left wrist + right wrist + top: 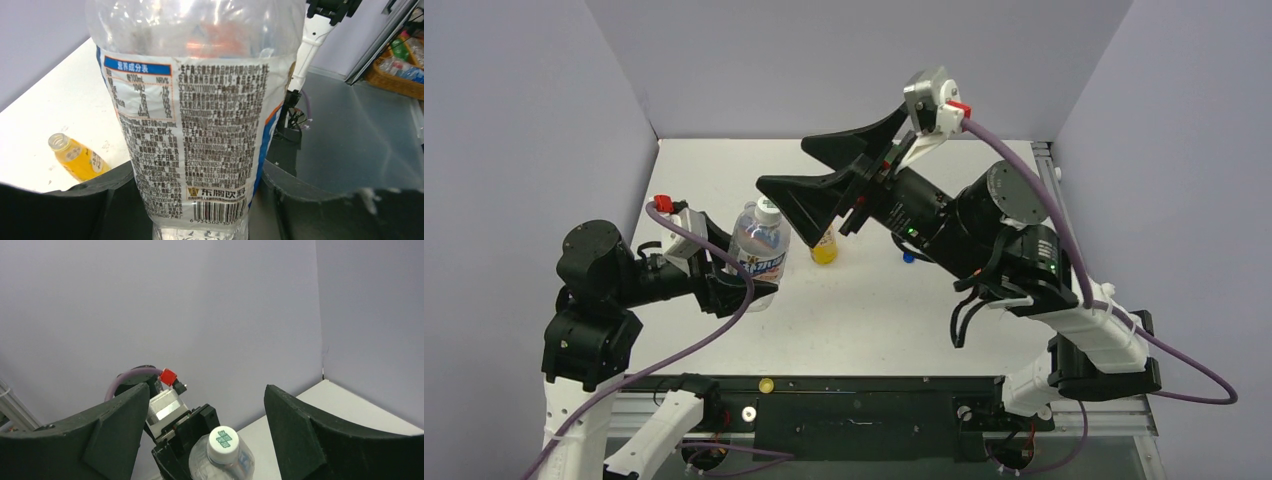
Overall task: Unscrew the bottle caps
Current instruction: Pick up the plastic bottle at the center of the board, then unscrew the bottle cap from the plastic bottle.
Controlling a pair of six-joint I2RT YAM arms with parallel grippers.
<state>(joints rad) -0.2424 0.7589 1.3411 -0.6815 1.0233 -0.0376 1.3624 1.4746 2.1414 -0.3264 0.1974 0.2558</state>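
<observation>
My left gripper is shut on the clear water bottle with the white-blue label and holds it upright. In the left wrist view the bottle fills the gap between the black fingers. Its white cap is on. My right gripper is open, just right of and above that cap. In the right wrist view the cap lies low between the spread fingers, not touched. A yellow juice bottle stands behind, its neck open.
A blue cap lies on the table under the right arm. A yellow cap lies on the black base plate near the front edge. Grey walls close the back and both sides. A basket with bottles stands off the table.
</observation>
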